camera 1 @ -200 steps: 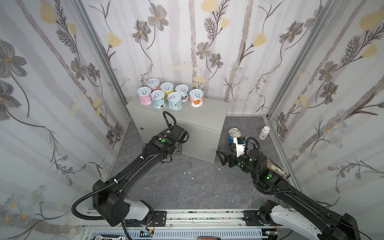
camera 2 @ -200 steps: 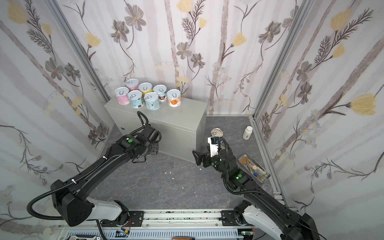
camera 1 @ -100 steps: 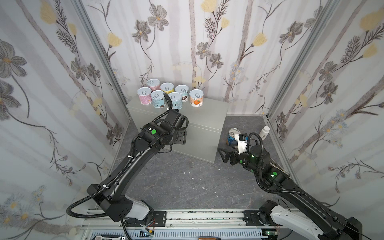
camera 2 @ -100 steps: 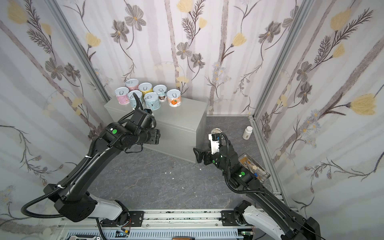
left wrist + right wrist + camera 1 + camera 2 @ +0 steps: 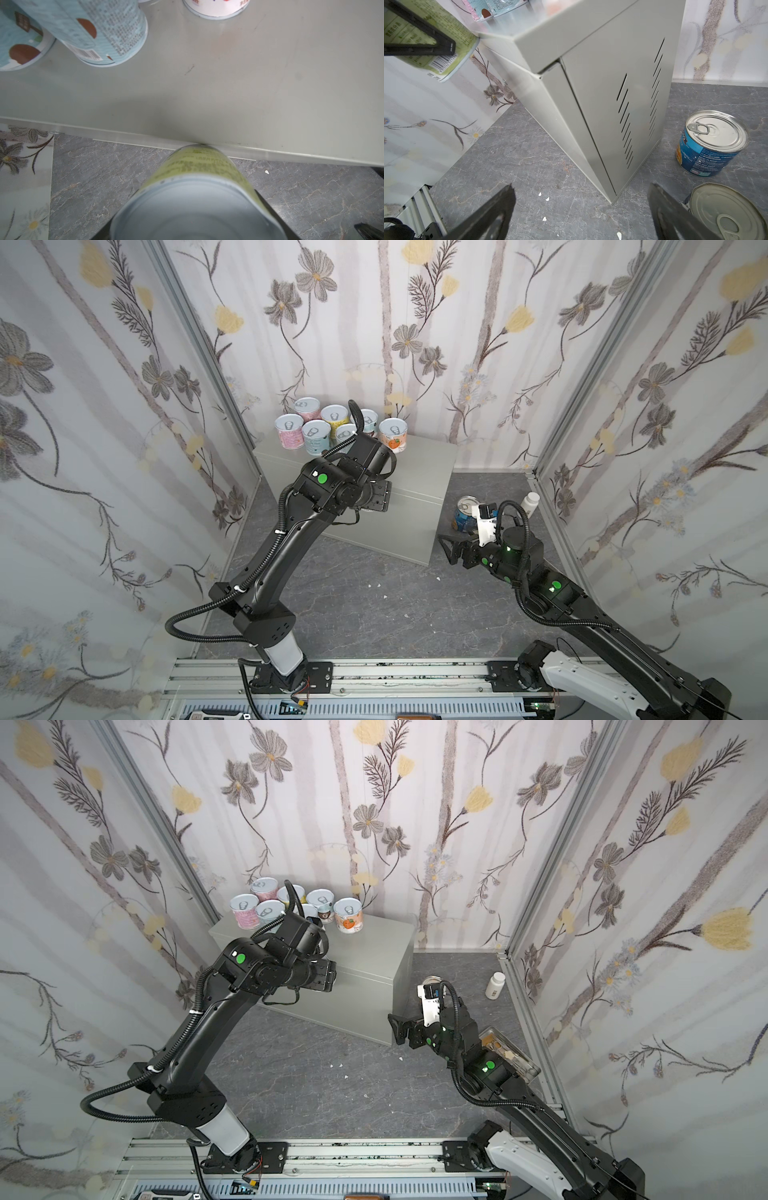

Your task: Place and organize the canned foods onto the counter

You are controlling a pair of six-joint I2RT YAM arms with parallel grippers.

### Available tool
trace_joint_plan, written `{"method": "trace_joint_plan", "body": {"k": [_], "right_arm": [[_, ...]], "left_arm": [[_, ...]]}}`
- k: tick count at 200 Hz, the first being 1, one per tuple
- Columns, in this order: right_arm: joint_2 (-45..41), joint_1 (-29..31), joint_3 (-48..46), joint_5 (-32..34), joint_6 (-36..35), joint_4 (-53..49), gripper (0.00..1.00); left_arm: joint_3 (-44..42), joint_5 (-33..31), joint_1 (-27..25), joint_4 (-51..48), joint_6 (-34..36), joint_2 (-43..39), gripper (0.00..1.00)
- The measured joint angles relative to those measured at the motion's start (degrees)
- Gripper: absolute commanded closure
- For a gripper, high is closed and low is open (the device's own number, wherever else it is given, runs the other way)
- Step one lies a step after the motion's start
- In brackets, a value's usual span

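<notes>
Inside a floral-papered booth with a dark marbled floor (image 5: 353, 597), the left gripper (image 5: 195, 218) is clamped on a green can (image 5: 199, 166) at the front edge of the counter (image 5: 419, 464), its arm arched high. Seven short cans (image 5: 333, 416) already cluster at the counter's back-left corner. A blue can (image 5: 708, 153) and a second tall can (image 5: 724, 209) remain on the floor near the right gripper (image 5: 448, 549), which is spread wide and empty on a low arm.

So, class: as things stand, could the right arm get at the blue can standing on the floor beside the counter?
Probably yes: the right gripper is open and empty, and the blue can stands upright nearby on bare floor. Only another can beside it crowds the approach.
</notes>
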Motion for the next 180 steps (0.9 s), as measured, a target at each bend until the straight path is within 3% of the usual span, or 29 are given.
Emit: {"method": "trace_joint_plan", "body": {"k": [39, 120, 180], "right_arm": [[0.46, 0.13, 0.20, 0.52, -0.87, -1.16, 0.00], [1.66, 0.24, 1.40, 0.83, -1.31, -1.29, 0.00], [1.40, 0.79, 2.34, 0.87, -1.46, -2.86, 0.00]], "left_arm": [[2.40, -1.29, -0.76, 1.81, 0.37, 2.19, 0.72], [2.23, -3.72, -2.71, 3.67, 0.20, -2.62, 0.73], [9.68, -4.57, -2.95, 4.66, -0.15, 1.38, 0.73]]}}
